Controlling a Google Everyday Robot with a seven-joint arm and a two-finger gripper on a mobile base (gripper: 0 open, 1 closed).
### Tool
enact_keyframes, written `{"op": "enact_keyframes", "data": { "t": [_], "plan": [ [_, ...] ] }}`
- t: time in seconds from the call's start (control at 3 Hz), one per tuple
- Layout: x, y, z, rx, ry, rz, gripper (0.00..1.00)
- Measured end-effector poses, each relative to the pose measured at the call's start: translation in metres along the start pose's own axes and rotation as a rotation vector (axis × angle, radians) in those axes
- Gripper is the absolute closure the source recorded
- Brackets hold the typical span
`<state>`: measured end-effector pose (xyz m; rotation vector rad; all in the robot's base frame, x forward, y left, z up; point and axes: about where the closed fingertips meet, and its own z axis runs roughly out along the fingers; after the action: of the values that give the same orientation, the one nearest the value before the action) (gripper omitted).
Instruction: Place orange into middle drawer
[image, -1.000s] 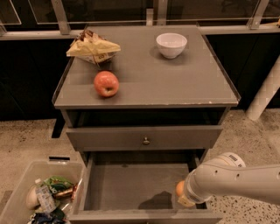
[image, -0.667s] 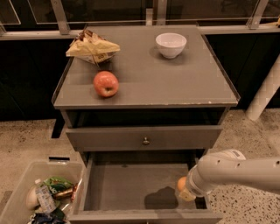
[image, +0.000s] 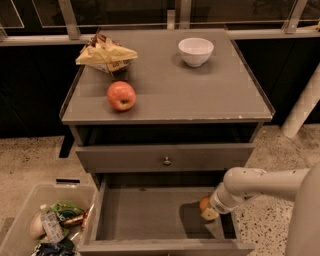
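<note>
The orange is small and round and sits in my gripper, low inside the open middle drawer near its right wall. The gripper is shut on the orange. My white arm reaches in from the right over the drawer's right side. The drawer is a wide grey box with a bare flat floor, pulled out below the shut drawer with the round knob.
A red-yellow apple, a bag of chips and a white bowl stand on the cabinet top. A clear plastic bin of rubbish stands on the floor at the left of the drawer.
My gripper and the orange have moved a little further back into the drawer, and the arm has moved lower.
</note>
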<state>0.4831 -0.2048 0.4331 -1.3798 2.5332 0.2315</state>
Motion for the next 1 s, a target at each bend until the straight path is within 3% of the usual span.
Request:
{"op": "enact_keyframes", "data": {
  "t": [0.33, 0.67, 1.0],
  "plan": [
    [0.0054, -0.0025, 0.0373, -0.029, 0.015, 0.001, 1.0],
    [0.0082, 0.0005, 0.0433, -0.039, 0.019, 0.004, 1.0],
    [0.0082, 0.0005, 0.0433, -0.039, 0.019, 0.004, 0.81]
  ]
}}
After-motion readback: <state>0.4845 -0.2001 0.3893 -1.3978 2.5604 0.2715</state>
